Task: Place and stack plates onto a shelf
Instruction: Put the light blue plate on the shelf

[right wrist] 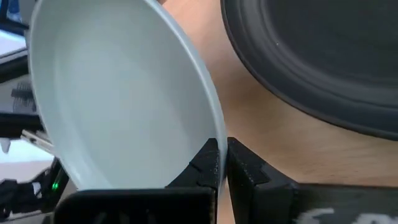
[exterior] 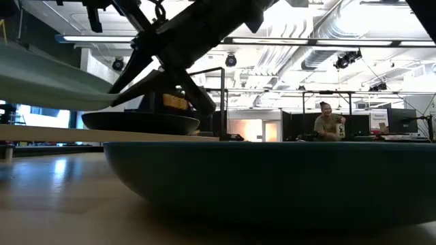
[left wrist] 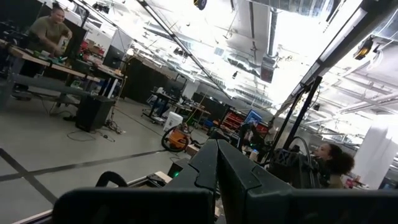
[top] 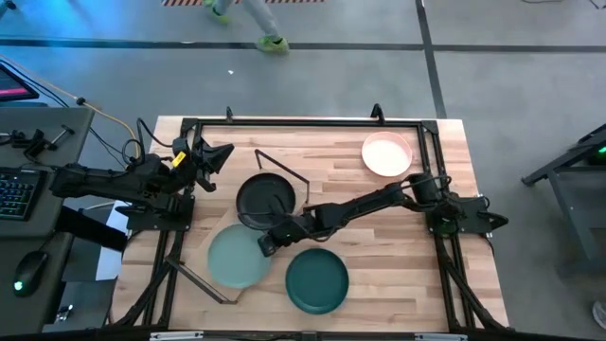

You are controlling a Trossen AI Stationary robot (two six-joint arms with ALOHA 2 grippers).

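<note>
High view, butcher-block tabletop point(top: 379, 204) on grey floor, right pincer point(top: 266, 242) clamped on sage plate's point(top: 235, 258) rim over the shelf point(top: 220, 237), black plate point(top: 262, 201) beside, teal plate point(top: 317, 280) near, cream plate point(top: 387, 154) far, left pincer point(top: 220, 156) parked, fingers unclear, person's legs beyond.

Four plates, one shelf

I saw black point(top: 262, 199) and sage point(top: 236, 257) plates on the shelf point(top: 203, 253); teal point(top: 316, 280) and cream point(top: 386, 154) sat on the bench.

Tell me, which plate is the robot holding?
The pale sage green plate. The right gripper pinches its rim, while the black plate, dark teal plate and cream-white plate lie untouched.
</note>
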